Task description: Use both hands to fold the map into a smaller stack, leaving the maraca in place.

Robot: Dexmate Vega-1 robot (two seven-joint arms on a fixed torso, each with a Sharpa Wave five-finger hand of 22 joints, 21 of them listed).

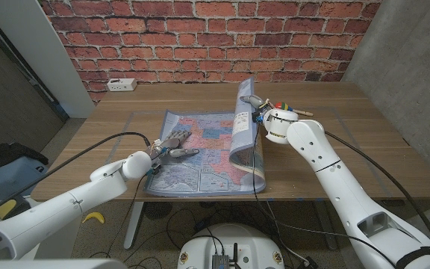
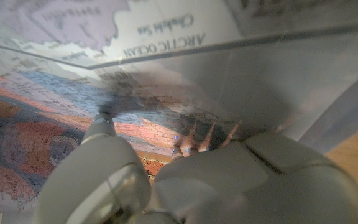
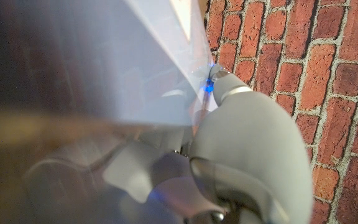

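Note:
A colourful map (image 1: 200,161) is spread on the wooden table (image 1: 349,149). Its right part is lifted and curls over toward the left. My right hand (image 1: 256,104) grips that raised edge at the far right corner; the right wrist view shows the hand (image 3: 241,143) holding the pale sheet (image 3: 135,62). My left hand (image 1: 172,143) rests on the map's left half with fingers spread and holds nothing. In the left wrist view its fingertips (image 2: 185,146) touch the printed map (image 2: 42,112). The maraca (image 1: 288,109), multicoloured with a wooden handle, lies just right of my right hand.
A white power strip (image 1: 122,84) lies at the table's far left by the brick wall (image 1: 200,30). Black cables run along both arms across the table. Bare wood lies to the right of the map and behind it.

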